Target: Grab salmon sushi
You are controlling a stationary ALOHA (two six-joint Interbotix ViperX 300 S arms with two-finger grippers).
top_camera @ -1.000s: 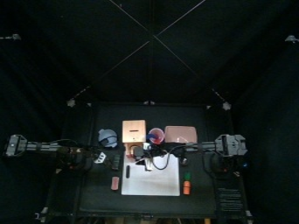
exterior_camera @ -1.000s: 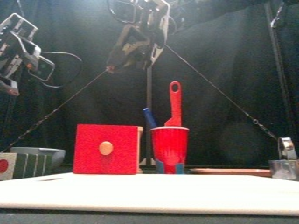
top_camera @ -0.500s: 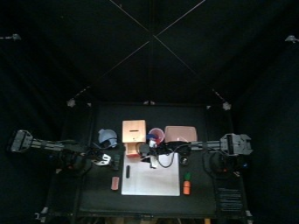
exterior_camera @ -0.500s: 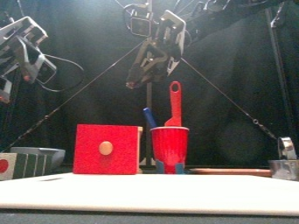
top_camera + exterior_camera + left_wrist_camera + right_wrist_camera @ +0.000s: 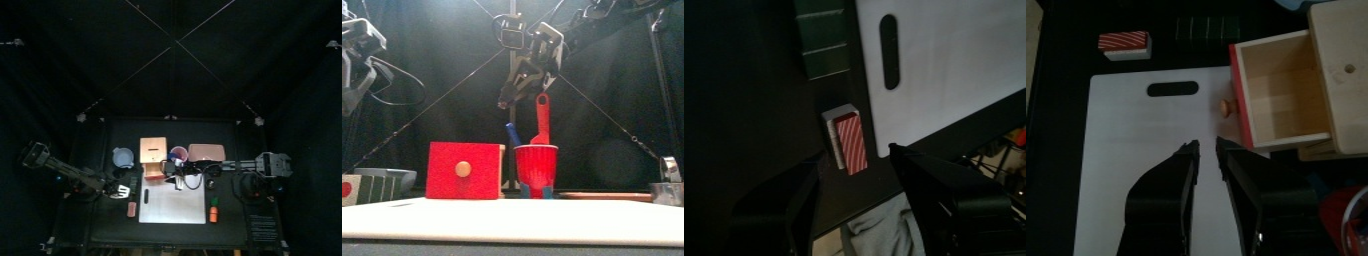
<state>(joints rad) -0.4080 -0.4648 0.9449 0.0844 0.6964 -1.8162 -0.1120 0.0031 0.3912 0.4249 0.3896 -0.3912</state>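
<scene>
The salmon sushi [image 5: 847, 140] is a small red-and-white striped piece lying on the black table beside the white mat [image 5: 945, 70]. It also shows in the top view [image 5: 130, 208] and in the right wrist view [image 5: 1125, 41]. My left gripper [image 5: 858, 185] hovers just short of it, its jaws spread wide and nothing between them; from above, the left gripper [image 5: 122, 190] is slightly behind the piece. My right gripper [image 5: 1209, 165] hangs open and empty over the mat [image 5: 1146, 130], near the mat's back edge [image 5: 178, 183].
A wooden box with its drawer pulled open [image 5: 1293, 85] stands behind the mat. A red cup [image 5: 535, 168] holding a red spatula [image 5: 543, 115] is beside it. A green ridged piece [image 5: 824, 45] lies near the sushi. An orange stick [image 5: 211, 212] lies on the mat's right.
My left gripper has swung toward the table's front and now sits close to the sushi. The right gripper has drifted rightward and lower in the front view.
</scene>
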